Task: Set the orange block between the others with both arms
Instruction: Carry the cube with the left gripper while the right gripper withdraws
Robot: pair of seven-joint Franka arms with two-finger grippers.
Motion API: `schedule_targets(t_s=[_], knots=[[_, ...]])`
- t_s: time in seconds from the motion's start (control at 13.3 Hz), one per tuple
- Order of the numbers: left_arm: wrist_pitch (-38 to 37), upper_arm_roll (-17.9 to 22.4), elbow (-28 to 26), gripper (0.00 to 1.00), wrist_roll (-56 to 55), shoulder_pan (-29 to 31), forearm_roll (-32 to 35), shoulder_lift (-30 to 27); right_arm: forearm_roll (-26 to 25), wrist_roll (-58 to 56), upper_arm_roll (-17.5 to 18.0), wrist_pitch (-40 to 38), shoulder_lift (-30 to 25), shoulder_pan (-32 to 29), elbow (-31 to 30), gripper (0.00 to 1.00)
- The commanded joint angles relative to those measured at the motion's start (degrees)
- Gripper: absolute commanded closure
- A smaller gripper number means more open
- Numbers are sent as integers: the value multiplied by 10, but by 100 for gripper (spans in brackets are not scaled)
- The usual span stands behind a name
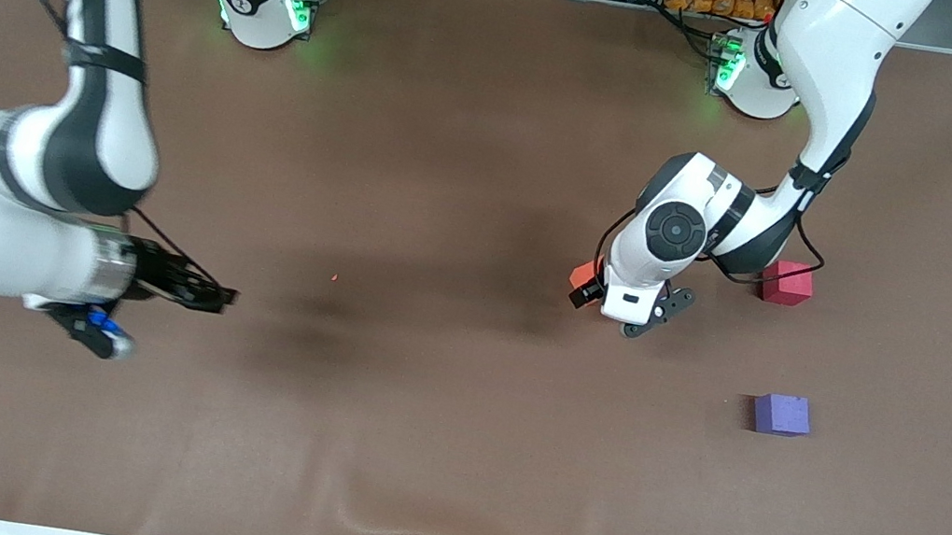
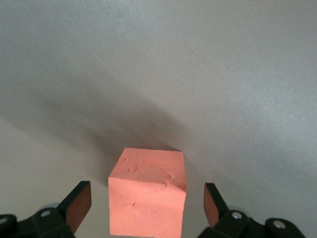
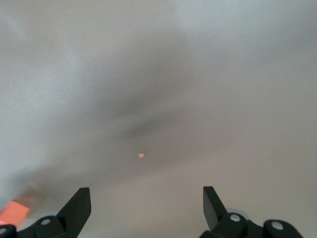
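Orange block on the table, between the spread, empty fingers of the left gripper, not yet touched. Pinkish-red cube just beside, purple cube nearer the front camera. Likely trouble: closing off-centre, twisting or nudging the block. Right gripper open, holding nothing, over bare table at the right arm's end.

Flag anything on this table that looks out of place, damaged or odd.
One oddity: a tiny orange fleck lies alone on the table, the same colour as the orange block, whose top face looks dented and scuffed. The pinkish-red cube and purple cube sit flat and intact.
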Motion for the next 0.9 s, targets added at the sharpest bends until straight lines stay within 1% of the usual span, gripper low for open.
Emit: schedule_targets(t_s=[0.0, 0.08, 0.38, 0.45, 0.6, 0.68, 0.75, 0.83], knots=[[15, 2, -11, 0, -13, -6, 12, 3, -62, -83, 26, 0, -45, -41, -36, 0], [15, 2, -12, 0, -13, -10, 12, 7, -74, -92, 26, 0, -47, -44, -36, 0], [15, 2, -12, 0, -13, -14, 12, 14, -98, -94, 26, 0, -61, -45, -38, 0], [15, 2, -12, 0, -13, -15, 12, 16, -113, -98, 26, -1, -66, -46, -38, 0], [15, 3, -12, 2, -14, -19, 14, 17, -148, -150, 30, -6, -87, -54, -37, 0], [14, 3, -12, 38, -14, -19, 18, 17, -160, -173, 42, -13, -97, -69, -37, 0], [14, 3, -11, 67, -25, -20, 19, 17, -170, -179, 67, -27, -107, -97, -37, 0], [14, 3, -11, 80, -46, -19, 19, 17, -181, -179, 98, -41, -114, -128, -37, 0]])
